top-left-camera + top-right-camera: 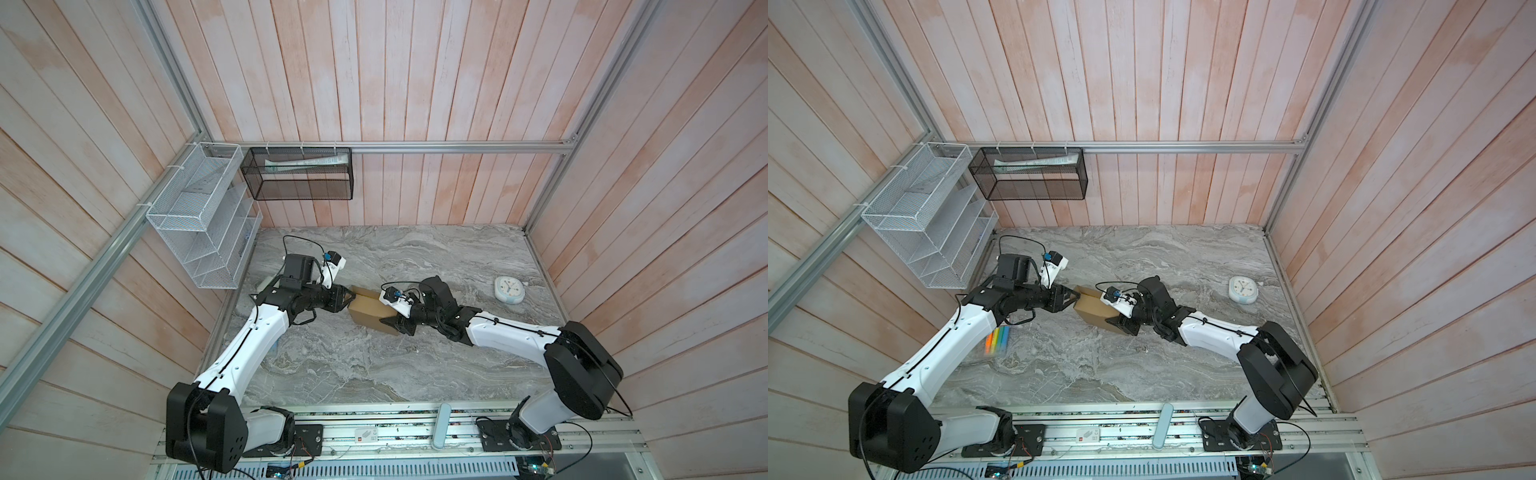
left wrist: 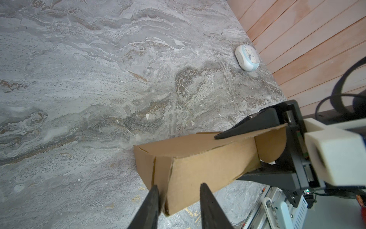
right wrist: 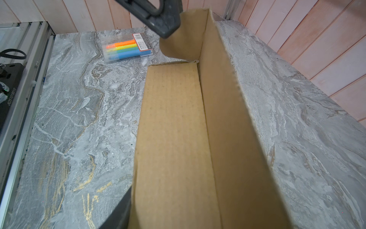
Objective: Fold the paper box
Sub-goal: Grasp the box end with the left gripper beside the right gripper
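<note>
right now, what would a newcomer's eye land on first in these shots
First, the half-folded brown paper box in the middle of the grey marble table, with the right tool clamped on one end and the left tool straddling the other. Next, the small white clock lying face up near the right wall, and the bright marker pack beside the left arm.
</note>
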